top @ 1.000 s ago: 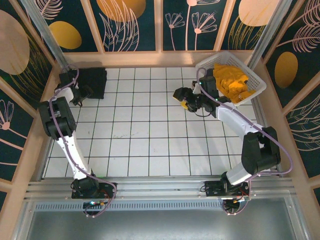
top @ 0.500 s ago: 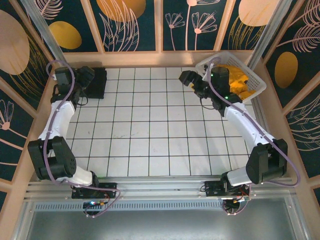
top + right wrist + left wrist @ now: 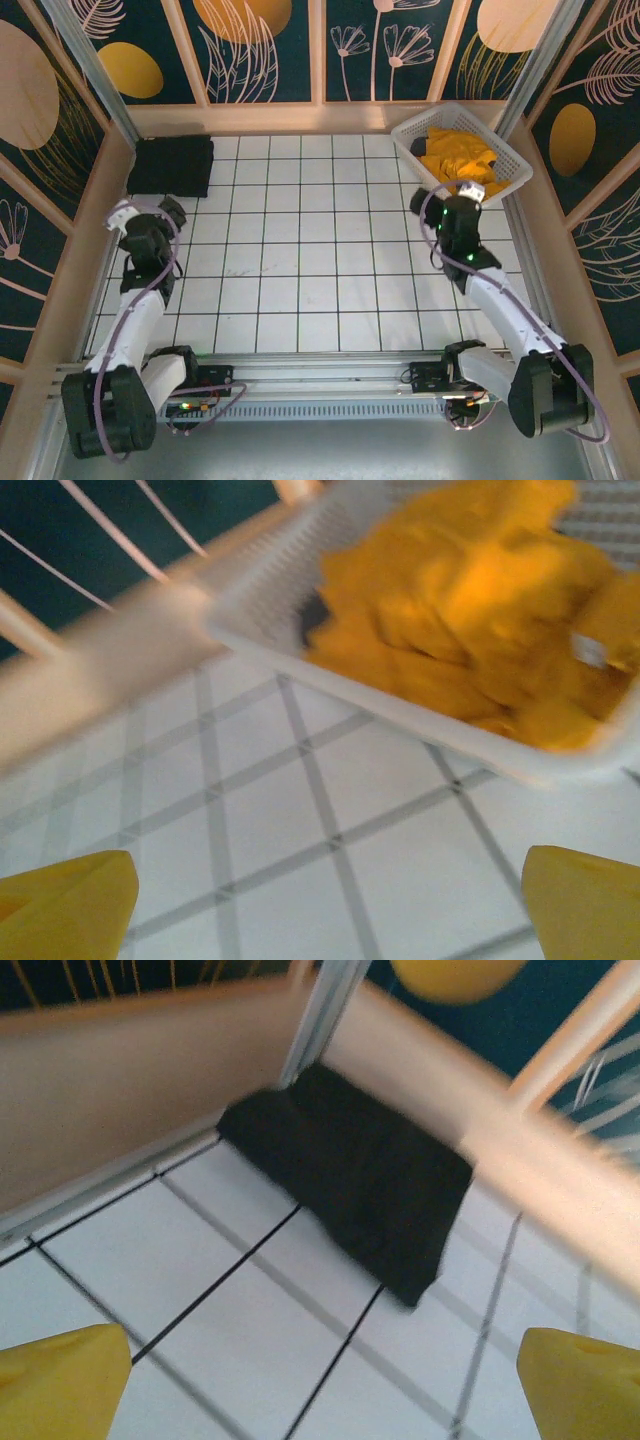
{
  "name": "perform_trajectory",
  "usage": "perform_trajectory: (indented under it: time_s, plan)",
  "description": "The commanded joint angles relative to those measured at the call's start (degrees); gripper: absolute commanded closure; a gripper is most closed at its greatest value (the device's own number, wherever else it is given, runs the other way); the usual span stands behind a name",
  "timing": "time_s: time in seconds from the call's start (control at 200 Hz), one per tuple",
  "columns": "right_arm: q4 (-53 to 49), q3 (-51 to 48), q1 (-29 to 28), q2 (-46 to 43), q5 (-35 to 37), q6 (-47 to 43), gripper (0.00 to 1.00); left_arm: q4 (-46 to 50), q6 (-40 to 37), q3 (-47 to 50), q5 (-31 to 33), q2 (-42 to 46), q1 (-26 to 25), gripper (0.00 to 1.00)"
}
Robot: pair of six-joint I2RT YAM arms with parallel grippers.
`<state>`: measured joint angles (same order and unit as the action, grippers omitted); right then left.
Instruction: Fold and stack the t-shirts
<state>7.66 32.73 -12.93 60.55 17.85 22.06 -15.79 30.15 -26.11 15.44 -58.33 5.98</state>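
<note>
- Where the white tiled surface point(image 3: 300, 260) reaches its 10 o'clock corner in the top view, black t-shirt point(image 3: 172, 166): lies flat as a neat rectangle against the wooden walls.
- Orange-yellow t-shirts point(image 3: 462, 160): crumpled heap, count cannot be told, inside the basket.
- White lattice basket point(image 3: 415, 128): at 1 o'clock on the surface, set askew in the far corner.
- Left tool point(image 3: 320, 1385): yellow fingers point(image 3: 60, 1385) wide apart, nothing between them; above bare tiles, black t-shirt at its 12 o'clock, near but not touching.
- Right tool point(image 3: 325, 905): fingers wide apart, holding nothing; above bare tiles, the basket's wall and the orange-yellow heap at its 1 o'clock, apart from it.
</note>
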Motion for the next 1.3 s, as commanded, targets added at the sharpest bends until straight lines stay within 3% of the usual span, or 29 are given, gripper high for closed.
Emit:
perform_trajectory:
  time_s: [0.0, 0.19, 0.355, 0.42, 0.515, 0.571, 0.671, 0.751, 0.781, 0.801, 0.846, 0.866, 0.911, 0.966, 1.296]
  plan:
    - [13.6, -7.0, 0.9, 1.4, 9.3, -11.5, 0.01, -15.3, -9.2, 5.6, -1.3, -2.3, -0.2, 0.01]
    - [29.2, -14.1, 3.5, 8.4, 5.9, -16.2, 0.01, -29.1, -9.2, 9.5, -0.9, -14.8, -0.2, 0.01]
    - [42.9, -13.9, 6.7, 19.4, -0.3, -19.3, 0.01, -38.3, -15.7, 4.9, -3.3, -24.4, -0.2, 0.01]
    - [45.0, -11.5, 7.4, 23.1, -2.7, -22.3, 0.01, -32.9, -16.4, 0.2, -5.3, -28.2, -0.2, 0.01]
    - [50.1, -11.4, 9.8, 27.2, -6.0, -23.1, 0.01, -34.8, -18.4, 0.6, -9.3, -28.2, -0.2, 0.01]
    - [50.9, -12.9, 12.0, 26.2, -8.7, -21.2, 0.01, -42.6, -18.8, 6.4, -8.4, -24.8, -0.7, 0.01]
    - [62.7, -20.2, 12.8, 24.8, -9.5, -20.2, 0.01, -62.9, -18.9, 19.9, -5.3, -21.3, -1.7, 0.01]
    - [74.1, -23.9, 12.8, 28.1, -9.9, -20.9, 0.01, -76.5, -20.3, 23.6, -8.4, -27.8, -1.9, 0.01]
    - [72.4, -23.3, 12.8, 28.0, -9.9, -20.9, 0.01, -81.2, -20.7, 22.8, -10.1, -31.5, -1.9, 0.01]
    - [68.3, -22.1, 12.9, 27.3, -10.0, -20.3, 0.01, -79.4, -20.7, 21.8, -10.6, -31.7, -1.9, 0.01]
    - [65.7, -20.0, 13.3, 27.9, -11.1, -20.2, 0.01, -60.8, -20.6, 16.3, -8.6, -26.9, -2.3, 0.01]
    - [65.3, -20.0, 13.4, 27.7, -11.2, -20.1, 0.01, -57.2, -21.3, 14.2, -7.5, -26.9, -3.1, 0.01]
    - [65.6, -20.1, 13.5, 27.7, -11.4, -20.1, 0.01, -62.2, -23.2, 13.9, -6.0, -30.2, -5.0, 0.01]
    - [65.2, -20.0, 13.5, 27.6, -11.3, -20.0, 0.01, -56.6, -23.2, 12.9, -6.0, -28.4, -5.1, 0.01]
    - [65.4, -20.1, 13.4, 27.7, -11.3, -20.2, 0.01, -59.3, -23.3, 14.1, -6.3, -28.3, -5.1, 0.01]
